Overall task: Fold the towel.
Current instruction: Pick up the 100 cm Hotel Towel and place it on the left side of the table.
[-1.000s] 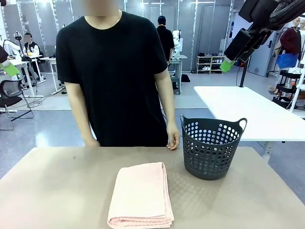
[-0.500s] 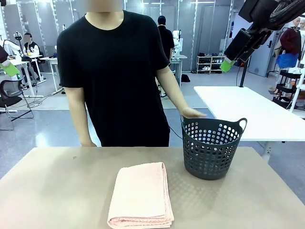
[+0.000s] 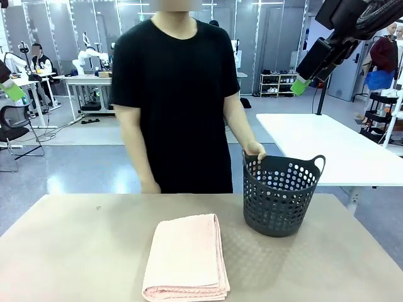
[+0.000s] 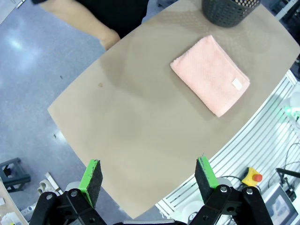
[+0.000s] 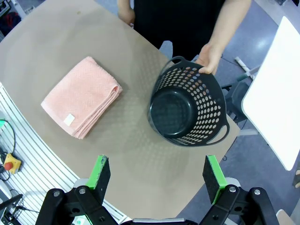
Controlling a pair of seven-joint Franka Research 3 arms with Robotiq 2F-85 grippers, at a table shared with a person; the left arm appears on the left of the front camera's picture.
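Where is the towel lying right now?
In the front view, the towel lies folded on the table's near middle, just left of the dark basket, apart from it.

No readable text, brand, number or sign is showing anywhere. The small white tag [image 4: 237, 84] on the folded towel [image 4: 209, 75], which is lying near the robot-side edge of the surface [image 4: 136, 122], is looking blank; any print on it is too small to read. The dark basket [image 5: 187, 110] is carrying no label.
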